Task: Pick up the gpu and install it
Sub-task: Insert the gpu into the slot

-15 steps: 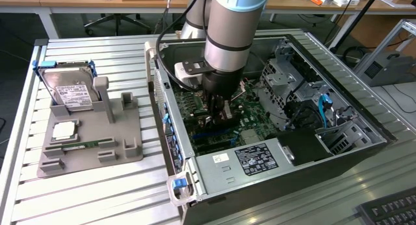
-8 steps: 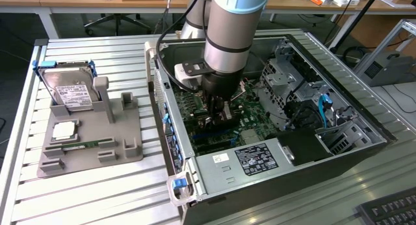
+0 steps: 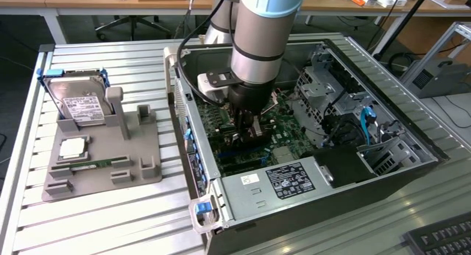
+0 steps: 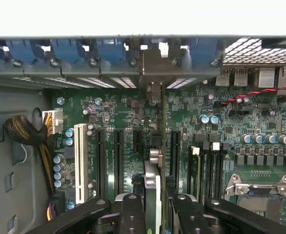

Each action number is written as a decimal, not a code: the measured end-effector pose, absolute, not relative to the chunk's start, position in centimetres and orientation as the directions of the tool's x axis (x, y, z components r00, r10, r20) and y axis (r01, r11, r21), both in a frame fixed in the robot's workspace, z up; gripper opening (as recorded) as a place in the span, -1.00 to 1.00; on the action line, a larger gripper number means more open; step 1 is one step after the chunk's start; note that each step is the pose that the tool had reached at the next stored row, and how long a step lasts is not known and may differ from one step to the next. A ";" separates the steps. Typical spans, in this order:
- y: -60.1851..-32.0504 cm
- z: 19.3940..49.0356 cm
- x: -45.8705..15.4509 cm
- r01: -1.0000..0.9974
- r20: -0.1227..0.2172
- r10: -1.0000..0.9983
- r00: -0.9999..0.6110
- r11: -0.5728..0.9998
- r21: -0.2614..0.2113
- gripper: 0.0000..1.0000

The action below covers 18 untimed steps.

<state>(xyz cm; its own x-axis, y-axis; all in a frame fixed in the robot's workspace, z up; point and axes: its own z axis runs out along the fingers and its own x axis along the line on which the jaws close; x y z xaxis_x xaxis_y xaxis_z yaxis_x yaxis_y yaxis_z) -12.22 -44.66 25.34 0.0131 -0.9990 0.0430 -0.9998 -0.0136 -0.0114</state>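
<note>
The arm reaches down into the open computer case lying on its side. My gripper is low over the green motherboard, shut on the gpu. In the wrist view the gpu stands edge-on between my black fingers, a thin card running away from the gripper along the black expansion slots. Its silver end bracket meets the case's rear wall between the blue slot clips. Whether the card's edge sits in a slot I cannot tell.
Beside the case, at the exterior view's left, a grey fixture holds a silver hard drive, a CPU and a green RAM stick. Inside the case are the power supply, a drive cage, a white slot and the CPU socket.
</note>
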 end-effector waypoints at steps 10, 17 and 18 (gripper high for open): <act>-44.7 25.1 -12.2 -1.000 0.043 -0.999 0.013 -0.014 -0.011 -0.47; -44.7 25.1 -12.2 -1.000 0.043 -0.999 0.013 -0.014 -0.011 -0.33; -44.7 25.1 -12.2 -1.000 0.043 -0.999 0.013 -0.014 -0.011 -0.33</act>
<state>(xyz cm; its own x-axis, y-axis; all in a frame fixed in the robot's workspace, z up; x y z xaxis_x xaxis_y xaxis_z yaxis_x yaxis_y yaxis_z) -12.22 -44.66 25.08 0.0131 -0.9990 0.0430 -0.9998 -0.0136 -0.0115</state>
